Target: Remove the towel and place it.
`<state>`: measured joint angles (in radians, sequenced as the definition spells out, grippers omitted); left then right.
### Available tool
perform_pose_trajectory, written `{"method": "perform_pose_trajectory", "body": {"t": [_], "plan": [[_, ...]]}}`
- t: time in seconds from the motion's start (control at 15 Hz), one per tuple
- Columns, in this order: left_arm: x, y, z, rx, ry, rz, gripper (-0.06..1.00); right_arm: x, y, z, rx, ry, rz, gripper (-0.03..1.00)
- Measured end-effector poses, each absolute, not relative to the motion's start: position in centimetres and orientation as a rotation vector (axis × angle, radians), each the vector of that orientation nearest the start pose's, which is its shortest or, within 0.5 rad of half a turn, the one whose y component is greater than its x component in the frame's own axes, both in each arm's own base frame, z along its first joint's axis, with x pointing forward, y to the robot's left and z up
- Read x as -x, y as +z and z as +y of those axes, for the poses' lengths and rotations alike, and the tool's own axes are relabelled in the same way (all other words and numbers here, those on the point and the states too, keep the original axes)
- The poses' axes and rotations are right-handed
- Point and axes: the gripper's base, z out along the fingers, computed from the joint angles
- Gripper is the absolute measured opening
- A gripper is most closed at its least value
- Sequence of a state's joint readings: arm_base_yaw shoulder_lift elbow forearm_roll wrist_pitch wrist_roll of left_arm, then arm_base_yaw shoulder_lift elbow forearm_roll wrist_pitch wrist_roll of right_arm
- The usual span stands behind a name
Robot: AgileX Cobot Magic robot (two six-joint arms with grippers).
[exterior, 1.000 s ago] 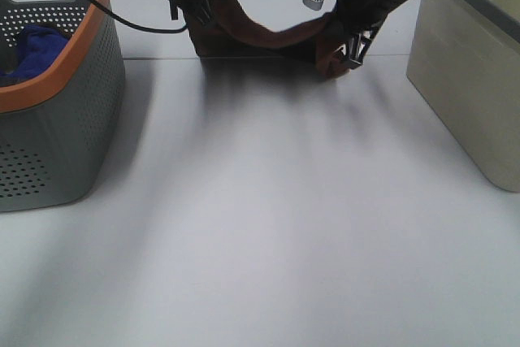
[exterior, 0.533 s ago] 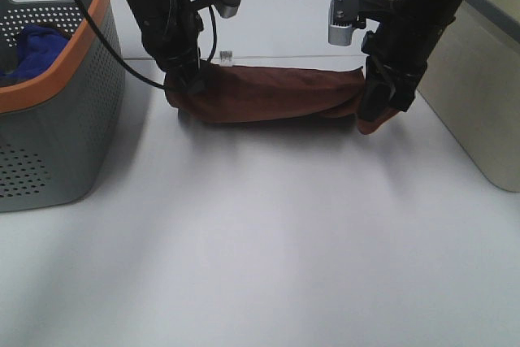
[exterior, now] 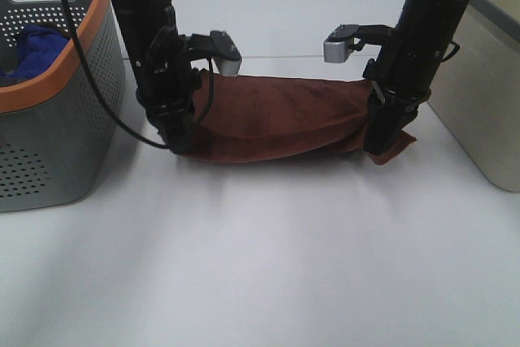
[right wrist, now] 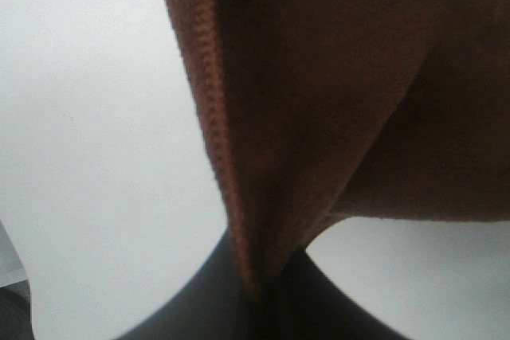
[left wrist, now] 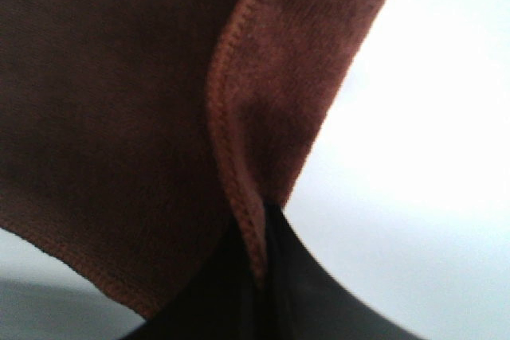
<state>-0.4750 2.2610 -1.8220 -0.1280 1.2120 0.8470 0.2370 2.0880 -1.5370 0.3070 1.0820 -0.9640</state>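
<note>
Towel (exterior: 280, 115) hangs across centre frame, slung between both arms; I cannot tell whether its lower fold touches the table (exterior: 260, 266). Left gripper (exterior: 179, 142) and right gripper (exterior: 380, 145) each pinch a hemmed end. Judged soft, light and limp, so it sags. Hold at hems or corners.

Open tabletop (exterior: 268, 266) in front, towel (exterior: 276, 115) spanning middle, basket (exterior: 57, 144) left, bin (exterior: 479, 119) right
</note>
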Motion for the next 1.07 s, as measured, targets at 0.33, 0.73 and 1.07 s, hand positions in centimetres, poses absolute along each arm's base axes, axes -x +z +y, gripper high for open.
{"method": "perform_pose_trajectory", "body": {"t": [0.33, 0.73, 1.07], "plan": [[-38.8, 14.4, -21.2, -1.924, -0.203, 2.523, 0.0, -38.1, 15.1, 11.7, 1.513, 0.416, 2.669, 0.0], [-38.8, 14.4, -21.2, -1.908, -0.203, 2.537, 0.2, -38.1, 15.1, 11.7, 1.237, 0.43, 2.837, 0.49], [-39.7, 14.4, -21.7, -1.706, -0.162, 2.548, 0.47, -38.1, 15.1, 11.7, 1.056, 0.433, 2.928, 0.76]]}}
